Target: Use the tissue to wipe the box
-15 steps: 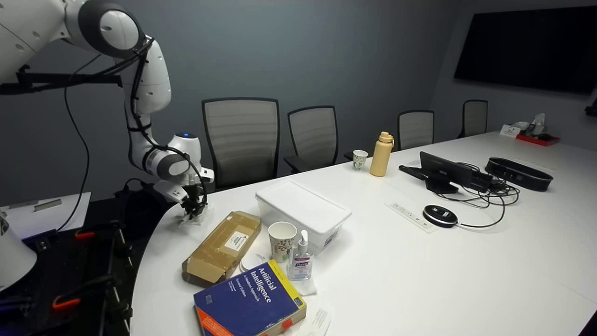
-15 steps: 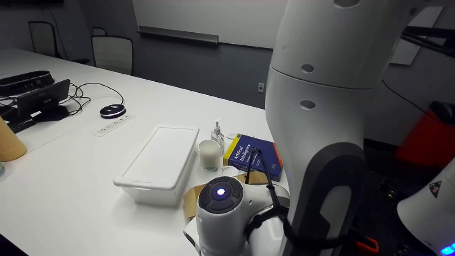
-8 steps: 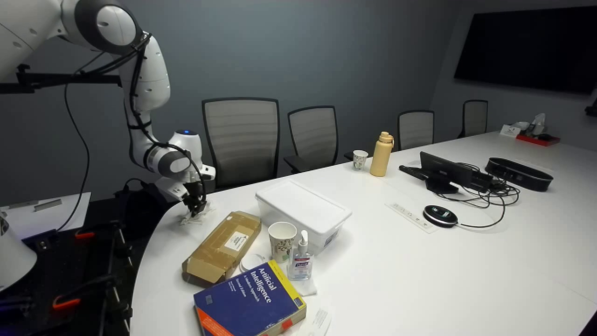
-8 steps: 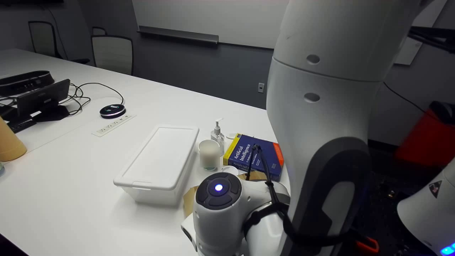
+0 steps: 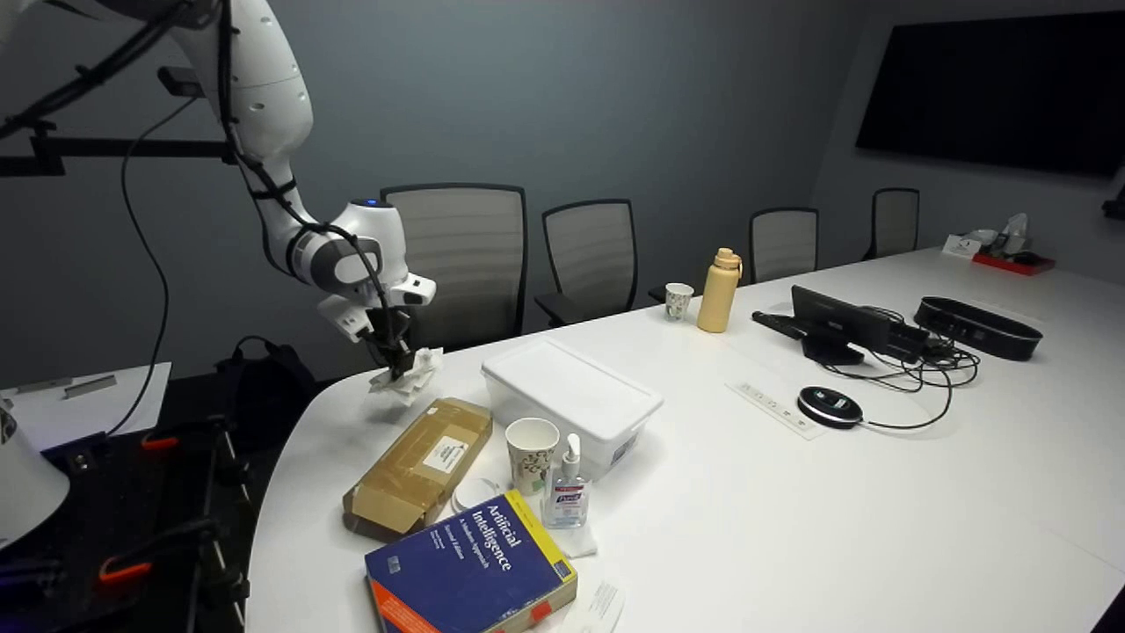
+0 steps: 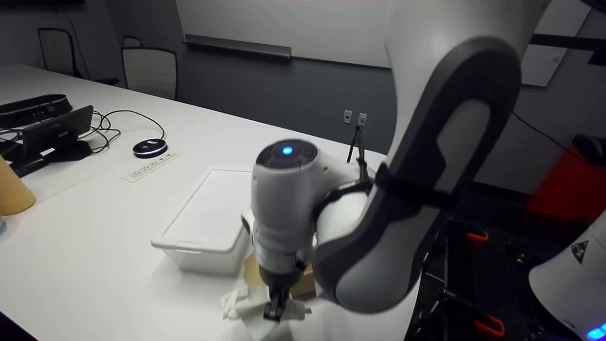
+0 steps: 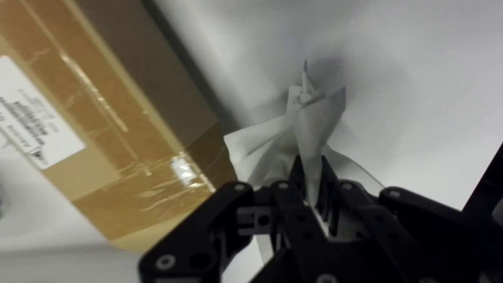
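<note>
The tan box (image 5: pixel 400 483) lies flat on the table with a white label on top. In the wrist view the box (image 7: pixel 133 157) fills the left side. In an exterior view the arm hides much of the box (image 6: pixel 253 272). My gripper (image 7: pixel 310 159) is shut on the crumpled white tissue (image 7: pixel 314 118), which sticks out past and around the fingertips. In both exterior views the gripper (image 5: pixel 400 365) (image 6: pixel 273 312) holds the tissue (image 5: pixel 422 374) (image 6: pixel 236 303) above the table, beside the box's far end and apart from it.
A white lidded container (image 5: pixel 571 378) stands beside the box. A patterned paper cup (image 5: pixel 531 453), a sanitizer bottle (image 5: pixel 567 497), a white round lid (image 5: pixel 475 492) and a thick blue book (image 5: pixel 466 563) sit close to the box. The table's curved edge (image 5: pixel 286 457) runs near it.
My gripper has risen from the table and moved closer to the box. The tissue has come up with it and now hangs from the fingers. The box and the other objects have not moved.
</note>
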`<move>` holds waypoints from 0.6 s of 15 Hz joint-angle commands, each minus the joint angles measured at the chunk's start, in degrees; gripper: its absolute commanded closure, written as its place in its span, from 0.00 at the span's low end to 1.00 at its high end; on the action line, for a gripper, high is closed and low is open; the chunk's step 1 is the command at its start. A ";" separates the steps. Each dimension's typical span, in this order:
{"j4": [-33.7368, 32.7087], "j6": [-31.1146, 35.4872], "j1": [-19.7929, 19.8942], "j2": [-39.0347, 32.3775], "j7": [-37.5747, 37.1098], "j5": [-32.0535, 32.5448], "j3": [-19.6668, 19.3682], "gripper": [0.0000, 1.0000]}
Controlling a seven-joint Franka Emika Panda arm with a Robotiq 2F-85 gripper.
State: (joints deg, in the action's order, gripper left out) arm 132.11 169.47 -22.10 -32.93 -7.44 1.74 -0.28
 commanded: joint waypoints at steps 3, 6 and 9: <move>7.29 -0.90 4.92 10.56 -2.84 0.08 -3.16 0.98; 8.96 0.25 6.10 11.48 -3.58 0.69 -4.97 0.98; 10.28 2.21 7.32 10.95 -3.81 -0.11 -4.61 0.98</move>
State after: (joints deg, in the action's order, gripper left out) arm 139.40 169.36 -15.37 -23.48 -8.92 1.77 -5.42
